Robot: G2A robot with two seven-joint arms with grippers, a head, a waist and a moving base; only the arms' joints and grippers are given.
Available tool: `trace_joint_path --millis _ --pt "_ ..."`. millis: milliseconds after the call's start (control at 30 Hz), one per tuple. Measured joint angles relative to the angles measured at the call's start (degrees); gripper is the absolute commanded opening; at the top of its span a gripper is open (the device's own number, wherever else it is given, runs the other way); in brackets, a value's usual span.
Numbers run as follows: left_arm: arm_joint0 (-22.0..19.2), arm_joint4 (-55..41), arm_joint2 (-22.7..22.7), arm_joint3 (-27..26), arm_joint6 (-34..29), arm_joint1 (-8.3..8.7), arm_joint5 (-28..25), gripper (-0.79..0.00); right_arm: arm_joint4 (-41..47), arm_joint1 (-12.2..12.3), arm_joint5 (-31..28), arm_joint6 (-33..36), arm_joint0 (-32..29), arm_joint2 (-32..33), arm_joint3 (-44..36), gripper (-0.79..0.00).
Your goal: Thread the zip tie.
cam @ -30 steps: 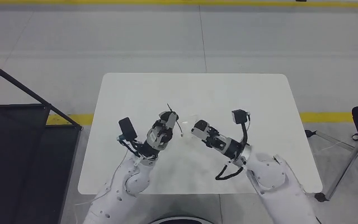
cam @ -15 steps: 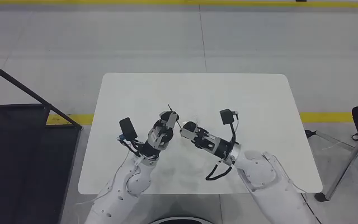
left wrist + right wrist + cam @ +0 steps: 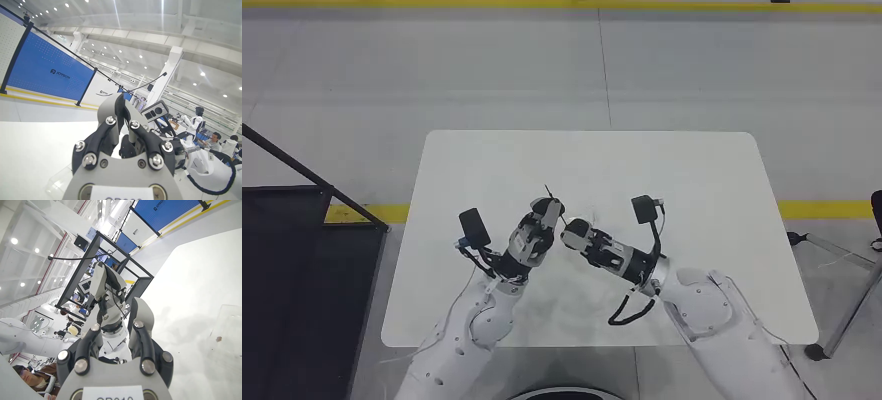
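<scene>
A thin black zip tie (image 3: 546, 192) sticks up from my left gripper (image 3: 550, 208), which is shut on it above the middle of the white table (image 3: 692, 180). In the left wrist view the strap (image 3: 147, 84) runs out past the closed fingers to its small head. My right gripper (image 3: 568, 232) stands open just to the right of the left one, close by but not touching the tie. The right wrist view looks between its spread fingers (image 3: 140, 309) at the left gripper (image 3: 103, 265), with the zip tie (image 3: 71, 258) curving away and its tail hanging down.
A clear plastic piece (image 3: 226, 321) lies flat on the table near the grippers, also visible as the clear plastic (image 3: 56, 181). A black frame and barrier stand off the table's left side. The table's far and right parts are bare.
My right gripper has moved left across the table, closing in on the left gripper. The left gripper has shifted only slightly and still holds the zip tie.
</scene>
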Motion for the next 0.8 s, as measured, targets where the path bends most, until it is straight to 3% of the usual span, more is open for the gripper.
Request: trace_joint_path --millis 133,367,467,667,800 --pt "0.03 0.35 -0.10 0.11 0.09 -0.12 -0.09 -0.785 0.03 -0.03 -0.08 0.02 -0.07 0.08 0.02 -0.582" --pt "0.24 0.97 -0.28 0.18 0.24 -0.33 -0.03 -0.785 0.03 -0.11 -0.25 -0.38 -0.23 0.24 0.02 -0.619" --pt "0.25 1.20 -0.34 0.22 0.24 -0.41 -0.05 -0.785 -0.05 -0.15 -0.15 -0.57 -0.31 0.30 0.00 -0.579" --pt "0.41 1.64 -0.41 0.14 0.30 -0.56 -0.35 -0.785 0.15 -0.20 -0.21 -0.90 -0.51 0.51 -0.21 -0.582" --pt "0.46 1.83 -0.52 0.11 0.31 -0.65 -0.54 -0.785 0.24 -0.23 -0.36 -0.97 -0.64 0.66 -0.30 -0.646"
